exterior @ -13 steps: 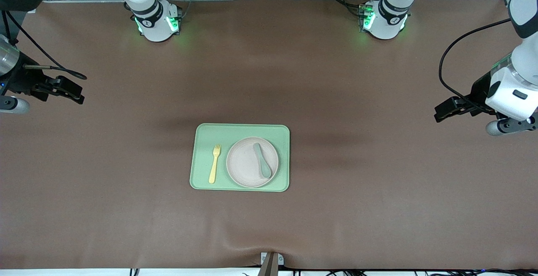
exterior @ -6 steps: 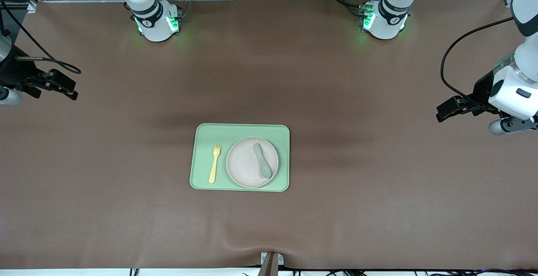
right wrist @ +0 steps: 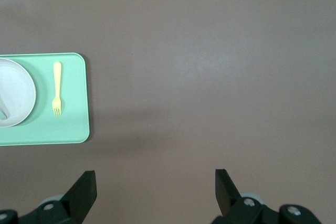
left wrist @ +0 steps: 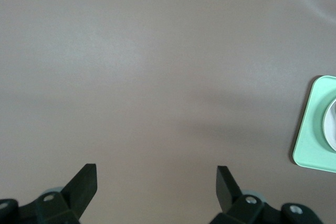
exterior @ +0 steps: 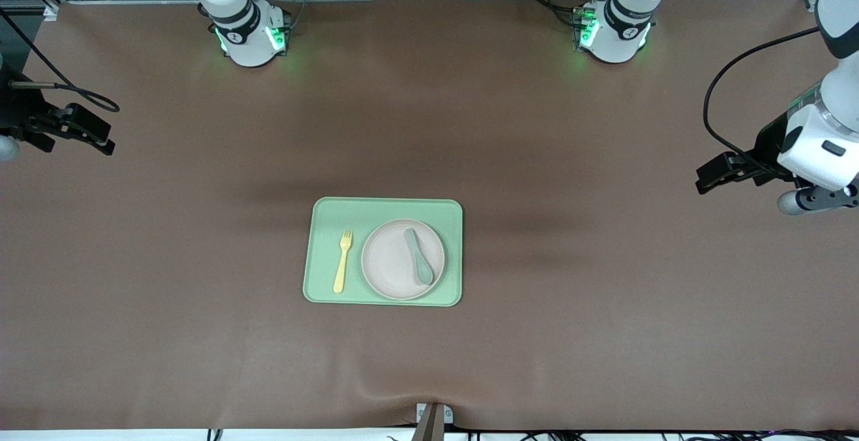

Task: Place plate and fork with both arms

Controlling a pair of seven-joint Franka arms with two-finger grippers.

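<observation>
The pale speckled plate (exterior: 402,259) sits on a light-green tray (exterior: 382,209) in the middle of the table, with a teal spoon (exterior: 419,255) lying on it. The yellow fork (exterior: 343,261) lies on the tray beside the plate, toward the right arm's end. The fork (right wrist: 56,88) and plate (right wrist: 14,98) also show in the right wrist view. My right gripper (exterior: 104,140) is open and empty over bare table at the right arm's end. My left gripper (exterior: 703,180) is open and empty over bare table at the left arm's end; its wrist view shows the tray's edge (left wrist: 310,135).
The brown table cover (exterior: 537,333) has a small wrinkle near a clamp (exterior: 433,419) at the edge nearest the front camera. The two arm bases (exterior: 248,35) (exterior: 614,31) stand along the edge farthest from the front camera.
My right gripper has drawn back from the tray toward its end of the table and toward the bases' edge. My left gripper has barely shifted. Tray, plate, fork and spoon have not moved.
</observation>
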